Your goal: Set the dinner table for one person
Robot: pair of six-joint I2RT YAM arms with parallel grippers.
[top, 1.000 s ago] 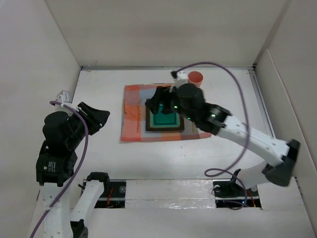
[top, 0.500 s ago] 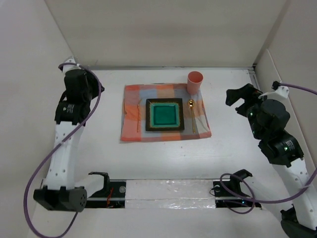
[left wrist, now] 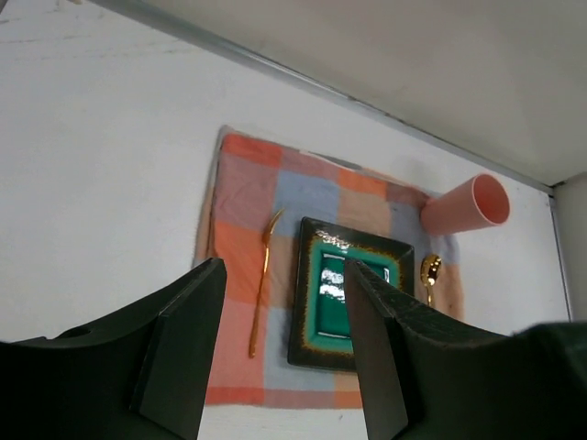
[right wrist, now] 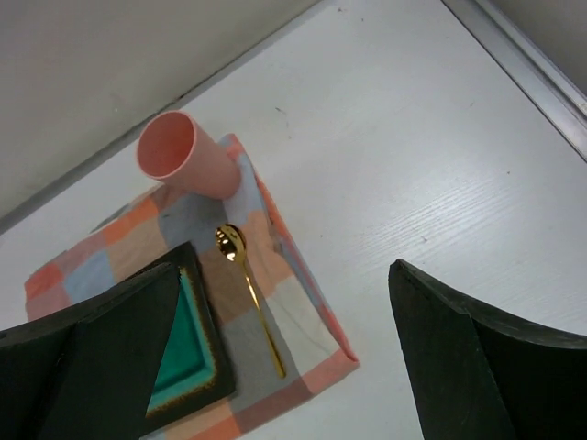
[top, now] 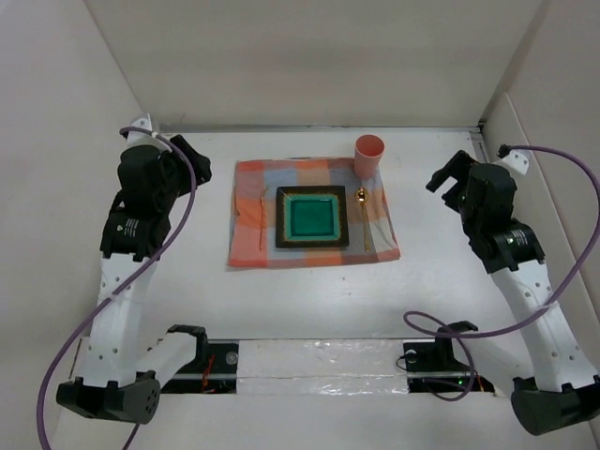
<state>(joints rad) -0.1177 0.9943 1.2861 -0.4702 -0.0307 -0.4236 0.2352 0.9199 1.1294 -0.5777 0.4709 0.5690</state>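
Observation:
On the white dinner table (top: 309,300) lies an orange-and-grey checked mat (top: 251,180). A square green plate (top: 311,217) with a dark rim sits at its middle. A gold fork (top: 261,220) lies left of the plate and a gold spoon (top: 362,211) right of it. A pink cup (top: 368,154) stands on the mat's back right corner. My left gripper (top: 192,159) hangs open above the table left of the mat, holding nothing. My right gripper (top: 448,183) hangs open right of the mat, also holding nothing. The left wrist view shows the fork (left wrist: 263,275), plate (left wrist: 332,293) and cup (left wrist: 463,206). In the right wrist view are the spoon (right wrist: 248,284) and cup (right wrist: 183,156).
White walls (top: 300,66) close in the table at the back and on both sides, with a metal rail (top: 319,128) along the back edge. Purple cables (top: 562,169) loop off both arms. The arm bases (top: 309,361) stand at the near edge.
My right arm has drawn back from over the plate to the right side, uncovering the spoon beside the plate. My left arm has swung from the front left to the back left.

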